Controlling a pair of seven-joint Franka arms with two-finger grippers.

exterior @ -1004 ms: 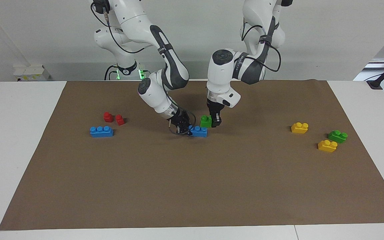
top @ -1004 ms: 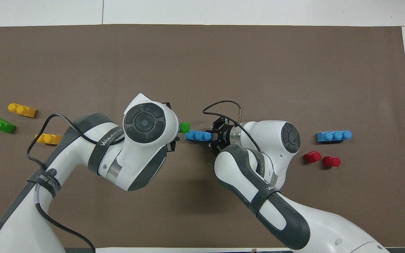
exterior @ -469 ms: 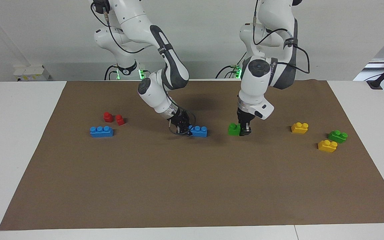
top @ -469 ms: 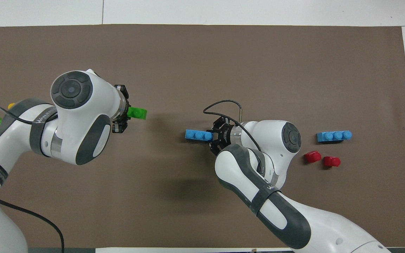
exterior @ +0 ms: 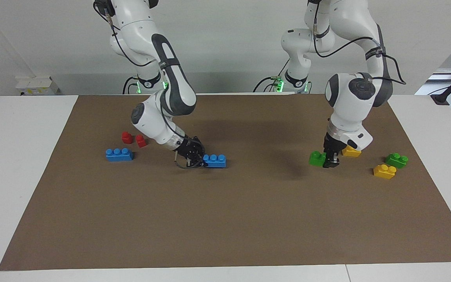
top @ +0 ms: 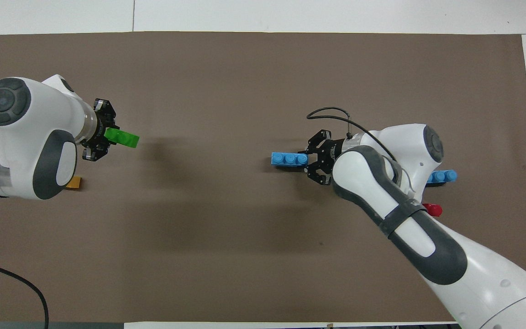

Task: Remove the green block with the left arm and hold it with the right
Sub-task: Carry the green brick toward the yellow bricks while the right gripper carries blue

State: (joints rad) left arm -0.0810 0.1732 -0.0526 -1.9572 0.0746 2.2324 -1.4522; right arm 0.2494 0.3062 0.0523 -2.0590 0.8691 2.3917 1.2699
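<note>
Green plastic two-stud toy brick hangs in the left tool, clamped shut on it well above the brown mat near the left arm's end of the table, long axis pointing toward the right tool, which grips a blue three-stud brick well apart.

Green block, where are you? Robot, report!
Left gripper shut on green block, over mat near yellow blocks. Right gripper shut on blue block. Nothing in the way.
</note>
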